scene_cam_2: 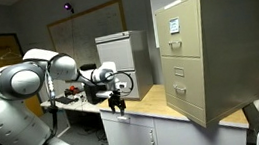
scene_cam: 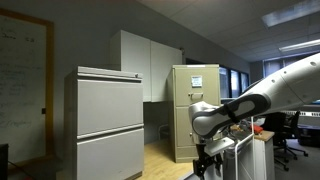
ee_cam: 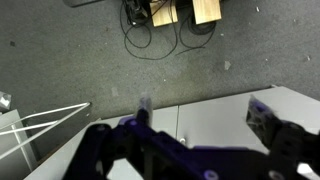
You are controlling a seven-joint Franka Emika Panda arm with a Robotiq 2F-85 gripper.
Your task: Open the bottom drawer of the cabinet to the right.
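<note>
Wrist view: gripper [ee_cam: 185, 142], fingers spread wide, holding nothing. In an exterior view: well apart from beige filing cabinet [scene_cam_2: 217, 51]; cabinet's bottom drawer [scene_cam_2: 185, 97] shut.

I count two filing cabinets in both exterior views: one grey cabinet [scene_cam: 108, 115] and one beige cabinet [scene_cam: 195, 105]. The grey one shows two drawer fronts [scene_cam: 108, 105]. The beige one shows two drawers [scene_cam_2: 185, 70]. One whiteboard [scene_cam: 25, 80] appears in each exterior view. I also count one office chair [scene_cam: 292, 140] and two ceiling lights [scene_cam: 290, 14]. My wrist view shows two tan blocks [ee_cam: 207, 10] and several dark cables [ee_cam: 150, 40], too tangled to count.
</note>
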